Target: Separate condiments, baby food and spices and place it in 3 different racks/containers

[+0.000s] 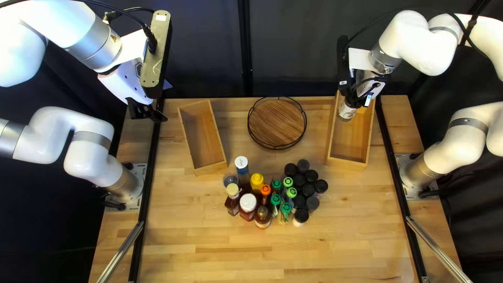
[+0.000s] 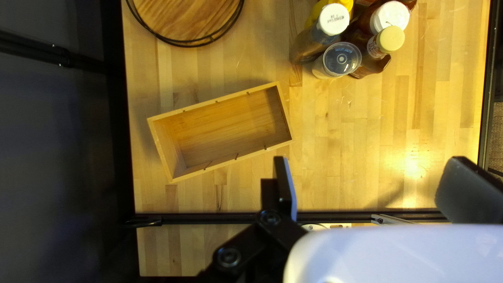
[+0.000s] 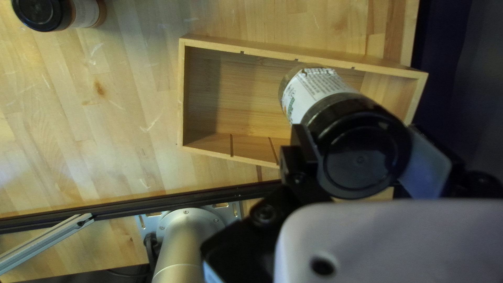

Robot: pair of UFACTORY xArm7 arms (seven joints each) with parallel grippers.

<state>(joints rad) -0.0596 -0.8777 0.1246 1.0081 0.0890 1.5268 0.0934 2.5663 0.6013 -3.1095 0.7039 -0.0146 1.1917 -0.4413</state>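
In the top left view my right gripper [image 1: 358,99] is over the far part of the right wooden box [image 1: 350,137], holding a black-lidded spice jar [image 1: 346,111]. The right wrist view shows this gripper [image 3: 364,152] shut on the jar [image 3: 317,94] by its lid, above the empty-looking box [image 3: 238,89]. My left gripper [image 1: 148,112] hangs left of the left wooden box [image 1: 203,137]; in the left wrist view the gripper [image 2: 367,183] is open, holding nothing. Sauce bottles [image 1: 248,204], green-capped bottles [image 1: 285,208] and black-lidded jars [image 1: 309,189] cluster mid-table.
A round wooden tray with a wire rim [image 1: 277,123] sits between the two boxes. Black rails [image 1: 149,183] run along both table sides beside the arm bases. In the right wrist view, another black-lidded jar [image 3: 42,11] stands away from the box.
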